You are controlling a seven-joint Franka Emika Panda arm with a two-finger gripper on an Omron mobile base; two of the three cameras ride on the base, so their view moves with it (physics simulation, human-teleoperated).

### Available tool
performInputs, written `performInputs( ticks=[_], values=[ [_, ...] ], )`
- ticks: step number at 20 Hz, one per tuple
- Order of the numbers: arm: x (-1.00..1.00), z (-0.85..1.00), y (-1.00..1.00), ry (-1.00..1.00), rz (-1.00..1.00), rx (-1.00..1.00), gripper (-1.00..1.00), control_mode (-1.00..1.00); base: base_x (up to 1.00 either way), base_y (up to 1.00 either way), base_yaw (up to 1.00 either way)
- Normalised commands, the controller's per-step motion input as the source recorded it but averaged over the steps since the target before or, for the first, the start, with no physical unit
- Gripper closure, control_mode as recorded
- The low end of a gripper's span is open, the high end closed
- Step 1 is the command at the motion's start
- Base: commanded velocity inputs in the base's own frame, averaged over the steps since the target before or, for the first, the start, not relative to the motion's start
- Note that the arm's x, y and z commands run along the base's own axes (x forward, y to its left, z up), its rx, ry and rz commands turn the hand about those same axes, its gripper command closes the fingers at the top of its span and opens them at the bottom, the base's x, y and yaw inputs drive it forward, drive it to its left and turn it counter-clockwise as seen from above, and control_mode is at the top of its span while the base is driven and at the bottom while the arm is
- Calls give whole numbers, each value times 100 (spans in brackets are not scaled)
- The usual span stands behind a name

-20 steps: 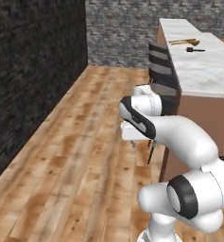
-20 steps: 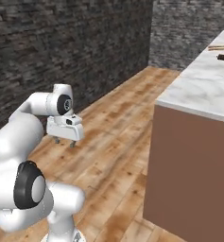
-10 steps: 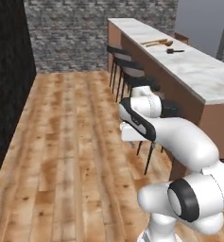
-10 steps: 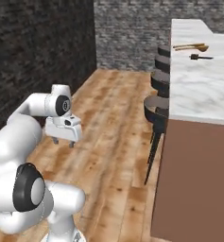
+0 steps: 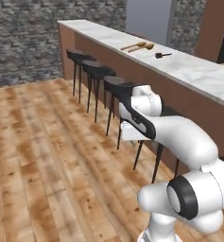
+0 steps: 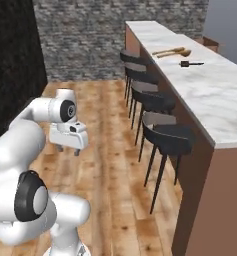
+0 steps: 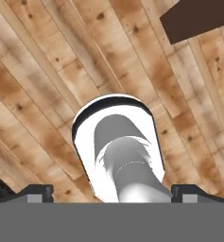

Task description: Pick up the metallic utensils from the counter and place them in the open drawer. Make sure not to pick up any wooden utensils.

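Your count along the counter (image 6: 215, 95): two spoons, one dark utensil, four stools

You have two wooden spoons (image 6: 172, 51) lying side by side on the counter top towards its far end, alike in colour and shape, and one small dark utensil (image 6: 191, 63) just beside them on the same top, a little nearer you; its material is too small to tell. Against the counter's long side you can count four black bar stools (image 6: 152, 100) in a single row, and the counter itself is one long marble-topped run
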Motion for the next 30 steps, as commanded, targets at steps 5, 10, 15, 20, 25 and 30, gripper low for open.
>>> performInputs(
  ticks=[5,10,15,20,25,30],
  values=[
    [0,0,0,0,0,0,-100,100,85,88,-59],
    [0,0,0,0,0,0,-100,100,68,87,-60],
    [0,0,0,0,0,0,-100,100,46,81,-62],
    [0,0,0,0,0,0,-100,100,0,98,-51],
    [0,0,0,0,0,0,-100,100,0,94,-54],
    [0,0,0,0,0,0,-100,100,0,81,-58]
  ],
)
